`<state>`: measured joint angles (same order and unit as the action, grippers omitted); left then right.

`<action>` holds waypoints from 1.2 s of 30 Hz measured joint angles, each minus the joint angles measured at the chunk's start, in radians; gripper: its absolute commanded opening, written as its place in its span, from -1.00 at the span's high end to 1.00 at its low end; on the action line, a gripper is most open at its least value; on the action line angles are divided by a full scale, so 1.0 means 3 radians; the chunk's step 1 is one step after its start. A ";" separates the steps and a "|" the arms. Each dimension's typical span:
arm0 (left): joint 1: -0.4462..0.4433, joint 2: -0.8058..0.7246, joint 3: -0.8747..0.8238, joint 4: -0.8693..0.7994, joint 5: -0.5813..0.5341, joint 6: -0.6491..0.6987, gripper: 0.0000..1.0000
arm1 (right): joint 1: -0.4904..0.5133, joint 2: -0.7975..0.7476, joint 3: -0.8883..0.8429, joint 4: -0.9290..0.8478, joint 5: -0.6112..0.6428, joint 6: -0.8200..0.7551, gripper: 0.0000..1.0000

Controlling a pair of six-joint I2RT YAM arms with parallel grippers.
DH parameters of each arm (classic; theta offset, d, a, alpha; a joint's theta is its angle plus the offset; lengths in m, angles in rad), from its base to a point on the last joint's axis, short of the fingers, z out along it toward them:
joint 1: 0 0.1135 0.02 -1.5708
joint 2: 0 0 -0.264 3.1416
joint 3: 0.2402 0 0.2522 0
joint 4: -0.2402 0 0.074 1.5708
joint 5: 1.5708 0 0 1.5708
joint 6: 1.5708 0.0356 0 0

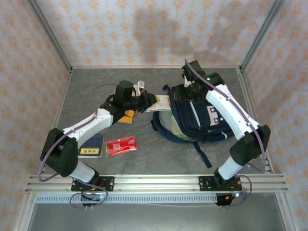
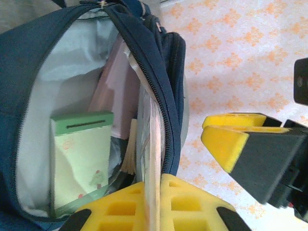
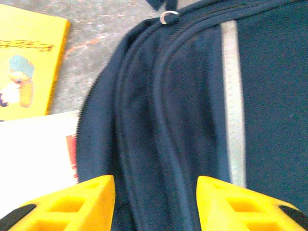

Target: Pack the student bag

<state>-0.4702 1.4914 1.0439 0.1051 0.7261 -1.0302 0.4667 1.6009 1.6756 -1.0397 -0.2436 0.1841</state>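
Left gripper [image 2: 151, 185], jaws closed flat on a thin booklet [image 2: 147, 130], presents the booklet's leading edge inside the open mouth of the student bag [image 1: 187, 120]. Right gripper [image 3: 154, 192] stands with its jaws parted astride the ridged seam at the bag's top; I see fabric between them but no pinch. The bag lies on the table [image 1: 159, 159], right of centre, its mouth turned toward the left arm. A green notebook [image 2: 79, 163] and a pink item [image 2: 115, 91] sit inside already. A blue book [image 1: 91, 144] and a red packet [image 1: 121, 145] lie near the left arm, apart from the bag. I judge the bag soft and floppy: its walls will sag and its mouth will close unless held. The cloth looks grippy and not fragile, and the load of books should make it heavy to drag. I would take hold at the zip-lined rim [image 2: 154, 72], the firmest edge, not the loose panel.
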 measured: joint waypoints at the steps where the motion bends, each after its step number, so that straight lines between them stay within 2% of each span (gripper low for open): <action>1: -0.0011 0.0000 0.0000 0.0038 0.0000 -0.0019 1.00 | 0.0000 -0.0027 0.0001 0.0000 -0.0089 0.0047 0.06; 5: -0.0037 0.0000 0.0000 0.0114 -0.0003 -0.0069 1.00 | 0.0013 0.0003 0.0001 0.0001 -0.0369 0.0192 0.09; 10: -0.0048 0.0000 0.0000 0.0139 -0.0003 -0.0069 1.00 | 0.0011 0.0175 0.0001 0.0001 -0.0505 0.0277 0.19; 11: -0.0048 0.0000 0.0000 0.0136 -0.0005 -0.0069 1.00 | 0.0013 0.0215 0.0001 0.0001 -0.0526 0.0295 0.26; 17: -0.0052 0.0037 0.0000 0.0116 -0.0034 -0.0069 1.00 | 0.0017 0.0324 0.0046 -0.0019 -0.0535 0.0315 1.00; 23: -0.0092 0.0045 0.0003 0.0134 -0.0041 -0.0052 1.00 | 0.0041 0.0387 0.0323 -0.0284 -0.0317 0.0206 1.00; 30: -0.0107 0.0043 0.0097 -0.0184 -0.0132 0.0212 1.00 | 0.0039 0.0399 0.0776 -0.0668 0.0029 0.0039 1.00; 36: -0.0107 0.0141 0.0136 -0.0203 -0.0179 0.0221 1.00 | 0.0033 0.0389 0.1059 -0.0885 0.0140 -0.0072 1.00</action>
<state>-0.5022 1.5337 1.0847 0.0441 0.6724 -0.9638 0.4767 1.7176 1.9934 -1.3052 -0.2016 0.1623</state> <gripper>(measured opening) 0.080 0.048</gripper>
